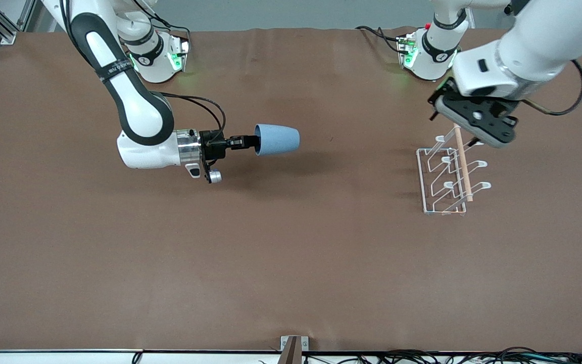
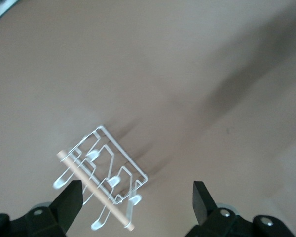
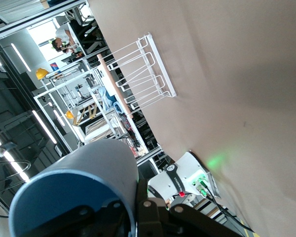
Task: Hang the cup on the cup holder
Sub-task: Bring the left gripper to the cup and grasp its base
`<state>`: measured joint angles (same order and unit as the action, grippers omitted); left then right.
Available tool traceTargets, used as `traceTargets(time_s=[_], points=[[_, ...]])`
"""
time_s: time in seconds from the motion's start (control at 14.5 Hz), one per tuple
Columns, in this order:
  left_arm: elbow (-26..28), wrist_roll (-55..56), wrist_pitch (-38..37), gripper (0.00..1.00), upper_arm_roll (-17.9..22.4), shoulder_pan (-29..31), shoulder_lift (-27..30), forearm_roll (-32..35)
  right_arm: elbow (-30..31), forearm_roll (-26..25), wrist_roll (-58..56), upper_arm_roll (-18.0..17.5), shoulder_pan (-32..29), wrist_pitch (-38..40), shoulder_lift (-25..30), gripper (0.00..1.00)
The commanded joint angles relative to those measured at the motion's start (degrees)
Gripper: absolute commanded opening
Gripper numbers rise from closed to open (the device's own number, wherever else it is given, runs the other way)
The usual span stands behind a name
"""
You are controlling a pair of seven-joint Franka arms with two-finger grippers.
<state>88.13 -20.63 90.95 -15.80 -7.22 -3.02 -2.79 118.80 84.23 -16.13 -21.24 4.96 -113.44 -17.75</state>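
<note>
The cup (image 1: 277,140) is clamped at its rim by the right gripper (image 1: 250,143) in mid-carry over the table, and must next be handed over to the left gripper (image 2: 135,197) (spread wide above the holder).

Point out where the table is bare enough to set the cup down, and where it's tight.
Bare table runs wide between the cup holder and the right arm's end, and all along the edge nearest the front camera. It is crowded only at the holder: the left gripper hangs open over its dowel. The right gripper holds the cup above mid-table.
</note>
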Motion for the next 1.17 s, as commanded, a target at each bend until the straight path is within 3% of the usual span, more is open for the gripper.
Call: traceTargets(time_s=[0.0,0.28,0.48,1.1], points=[[-0.94,-3.79,2.64,0.99,-6.58,0.01,-3.3,-0.38,0.38,2.16,-0.13,-1.17,-0.3,-0.02,0.7,0.01],[-0.76,-5.21,6.85,0.97,-16.61,0.01,-7.42,-0.29,0.46,2.16,-0.13,-1.7,-0.04,-0.11,0.79,0.01],[-0.76,-6.44,9.06,0.96,-21.54,0.01,-11.65,-0.02,0.46,2.16,-0.13,-1.7,-0.04,-0.02,0.79,0.01],[-0.24,-2.4,19.78,0.92,-23.31,-4.12,-18.95,3.58,0.55,2.16,-0.22,-1.7,-0.04,0.07,0.87,0.01]])
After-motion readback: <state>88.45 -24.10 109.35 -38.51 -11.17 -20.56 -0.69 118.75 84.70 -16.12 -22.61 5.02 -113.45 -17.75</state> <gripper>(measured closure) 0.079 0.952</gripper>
